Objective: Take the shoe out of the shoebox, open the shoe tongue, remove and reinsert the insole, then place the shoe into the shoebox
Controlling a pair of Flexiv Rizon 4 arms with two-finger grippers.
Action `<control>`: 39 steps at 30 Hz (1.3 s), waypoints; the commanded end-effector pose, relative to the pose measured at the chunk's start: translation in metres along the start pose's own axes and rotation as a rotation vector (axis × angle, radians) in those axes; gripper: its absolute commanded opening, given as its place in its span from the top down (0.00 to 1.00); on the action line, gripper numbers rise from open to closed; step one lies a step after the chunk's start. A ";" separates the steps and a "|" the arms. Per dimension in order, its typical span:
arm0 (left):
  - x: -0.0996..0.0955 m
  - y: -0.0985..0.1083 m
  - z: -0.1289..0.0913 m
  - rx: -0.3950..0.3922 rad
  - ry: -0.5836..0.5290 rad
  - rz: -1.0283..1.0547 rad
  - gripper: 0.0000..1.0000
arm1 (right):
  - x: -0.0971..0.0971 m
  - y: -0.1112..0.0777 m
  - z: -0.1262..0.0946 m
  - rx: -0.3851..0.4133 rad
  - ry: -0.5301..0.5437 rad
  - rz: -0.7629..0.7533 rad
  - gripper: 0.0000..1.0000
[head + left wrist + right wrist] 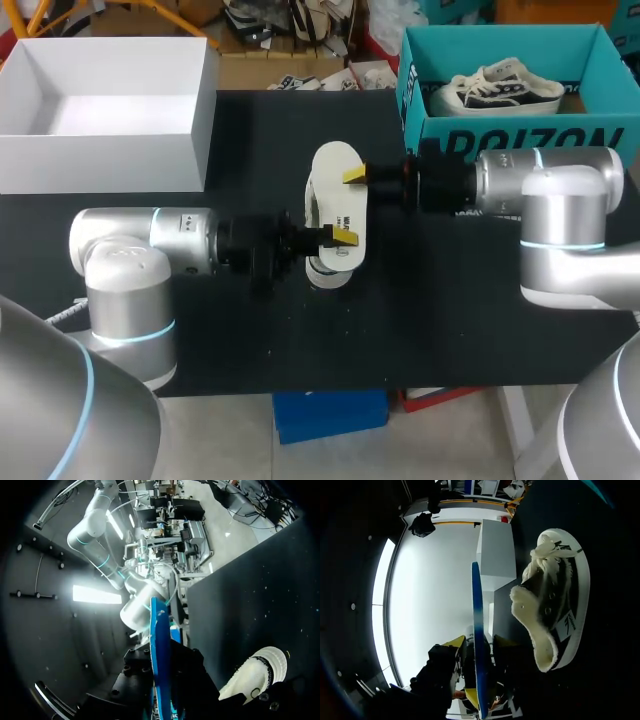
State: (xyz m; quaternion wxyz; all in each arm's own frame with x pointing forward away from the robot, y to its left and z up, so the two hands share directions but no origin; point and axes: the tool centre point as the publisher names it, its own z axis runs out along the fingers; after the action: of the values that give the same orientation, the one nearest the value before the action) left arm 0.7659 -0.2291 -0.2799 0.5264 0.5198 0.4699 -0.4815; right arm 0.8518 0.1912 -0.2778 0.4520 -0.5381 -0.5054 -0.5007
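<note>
White insole (337, 203) held over shoe (559, 607) at centre of black table (450, 330).
Left gripper (335, 236) and right gripper (354, 175) clamp it from opposite sides; white box (100, 160) at ten o'clock, teal shoebox (510, 135) at one o'clock.

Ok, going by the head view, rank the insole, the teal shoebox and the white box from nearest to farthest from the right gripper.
1. insole: held in the right gripper, mid-table.
2. teal shoebox: close behind the gripper, at the table's far right.
3. white box: across the table, at its far left corner.
</note>
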 end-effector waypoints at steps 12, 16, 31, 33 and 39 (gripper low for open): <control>-0.002 -0.003 -0.005 -0.065 0.062 -0.092 0.00 | 0.000 0.000 0.001 -0.001 -0.002 0.000 1.00; -0.013 -0.003 -0.021 -0.099 0.173 -0.133 0.00 | 0.000 0.000 0.001 -0.001 -0.002 0.000 1.00; -0.070 0.000 -0.072 -0.138 1.152 -0.026 0.00 | 0.000 0.000 0.001 -0.001 -0.002 0.000 1.00; -0.072 0.003 -0.070 -0.129 1.272 -0.021 0.00 | 0.000 0.000 0.001 -0.001 -0.002 0.000 1.00; -0.090 0.011 -0.051 -0.164 1.567 0.066 0.00 | 0.000 0.000 0.001 -0.001 -0.002 0.000 1.00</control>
State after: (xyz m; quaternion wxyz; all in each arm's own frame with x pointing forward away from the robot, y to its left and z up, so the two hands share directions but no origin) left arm 0.7629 -0.1641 -0.1980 0.4113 0.5864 0.6306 -0.2988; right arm 0.8522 0.1913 -0.2781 0.4519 -0.5381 -0.5058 -0.5003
